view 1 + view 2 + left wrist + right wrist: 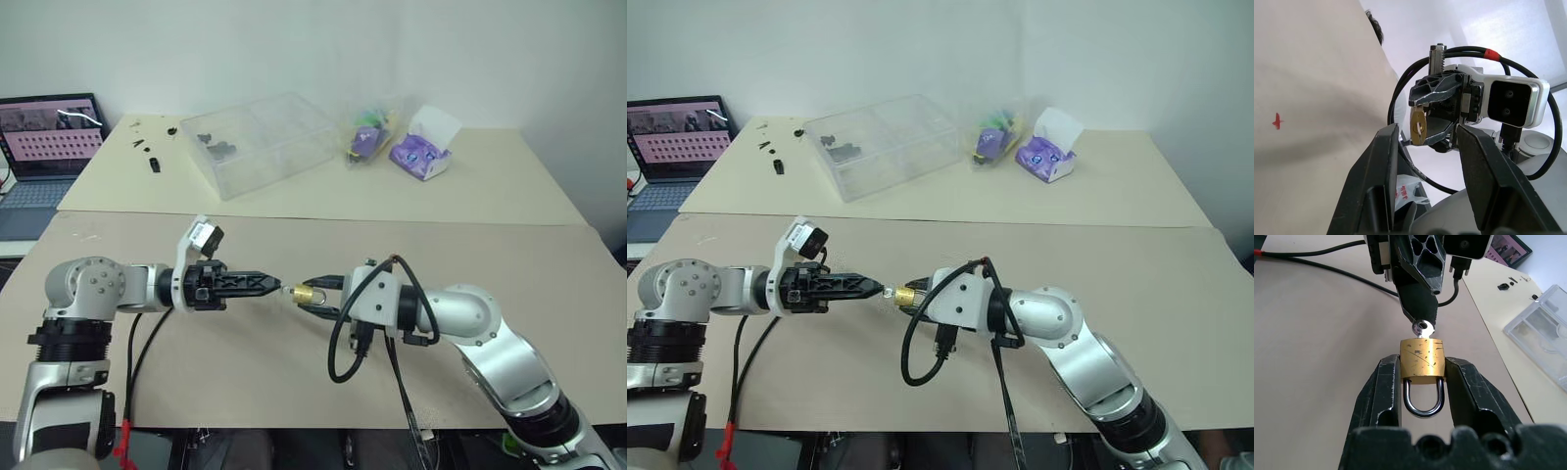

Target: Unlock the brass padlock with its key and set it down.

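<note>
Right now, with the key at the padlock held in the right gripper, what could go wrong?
1. The left gripper is not closed on the head of the small key; turning it could make the key slip.
2. The right gripper clamps the padlock by the sides of its body above the table; a sideways push could twist or drop it.
3. The shackle sits between the right fingers, leaving little room to spring open.

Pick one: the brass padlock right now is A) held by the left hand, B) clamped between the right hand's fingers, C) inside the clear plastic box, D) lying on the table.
B. The right wrist view shows the brass padlock squeezed between the right hand's two fingers, shackle toward the wrist, while the left hand is open near the key's head.
</note>
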You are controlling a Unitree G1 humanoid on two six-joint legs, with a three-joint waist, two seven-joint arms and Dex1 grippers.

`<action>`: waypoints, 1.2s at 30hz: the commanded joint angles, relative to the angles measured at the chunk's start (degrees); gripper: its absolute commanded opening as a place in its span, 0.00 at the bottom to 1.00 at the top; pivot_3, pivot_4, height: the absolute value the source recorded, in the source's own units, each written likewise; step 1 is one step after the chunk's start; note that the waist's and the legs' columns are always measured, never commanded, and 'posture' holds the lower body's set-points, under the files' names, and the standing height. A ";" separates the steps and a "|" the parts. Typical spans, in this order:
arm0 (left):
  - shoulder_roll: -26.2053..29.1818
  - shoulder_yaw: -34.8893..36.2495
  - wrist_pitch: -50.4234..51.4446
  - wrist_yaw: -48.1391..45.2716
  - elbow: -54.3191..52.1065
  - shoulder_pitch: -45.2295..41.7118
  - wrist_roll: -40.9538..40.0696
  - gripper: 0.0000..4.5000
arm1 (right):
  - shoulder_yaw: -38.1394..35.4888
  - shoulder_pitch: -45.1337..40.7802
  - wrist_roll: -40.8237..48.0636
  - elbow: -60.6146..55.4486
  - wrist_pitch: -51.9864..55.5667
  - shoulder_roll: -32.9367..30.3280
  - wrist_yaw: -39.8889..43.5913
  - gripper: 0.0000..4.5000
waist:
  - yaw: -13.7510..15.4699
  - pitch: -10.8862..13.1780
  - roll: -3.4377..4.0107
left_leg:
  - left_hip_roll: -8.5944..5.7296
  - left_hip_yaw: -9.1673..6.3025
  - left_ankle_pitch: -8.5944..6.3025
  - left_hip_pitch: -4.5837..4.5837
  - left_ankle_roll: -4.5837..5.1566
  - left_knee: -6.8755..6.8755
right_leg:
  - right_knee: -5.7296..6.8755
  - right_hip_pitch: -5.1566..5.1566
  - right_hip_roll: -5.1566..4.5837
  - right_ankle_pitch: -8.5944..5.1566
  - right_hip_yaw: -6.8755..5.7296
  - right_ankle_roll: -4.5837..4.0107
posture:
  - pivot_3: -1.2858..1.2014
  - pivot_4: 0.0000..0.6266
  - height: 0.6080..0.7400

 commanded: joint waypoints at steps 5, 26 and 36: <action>-1.24 0.26 0.57 0.39 -1.34 -1.83 -0.47 0.43 | 0.01 -1.14 0.35 -2.01 -0.59 0.05 -0.29 0.21 | -0.03 0.00 0.00 | -0.01 0.00 0.00 0.00 0.00 0.00 | 0.00 0.00 0.00 0.01 0.00 0.02 | 0.52 0.24 1.00; 1.19 -1.33 0.14 -1.19 -3.03 0.20 0.31 0.38 | -0.02 -1.31 0.22 -2.03 -0.66 -0.45 -0.22 0.21 | 0.04 0.01 -0.01 | 0.00 0.00 0.00 -0.15 0.00 0.00 | -0.06 -0.12 -0.02 -0.01 0.00 -0.02 | 0.52 0.24 1.00; 1.05 -1.08 -0.28 -0.56 -1.32 -0.85 0.53 0.02 | 0.05 -1.59 0.12 -2.00 -0.59 -0.51 -0.34 0.21 | 0.04 0.01 -0.01 | -0.02 -0.01 0.00 -0.44 0.00 0.00 | -0.02 -0.43 0.00 0.26 0.00 -0.02 | 0.52 0.24 1.00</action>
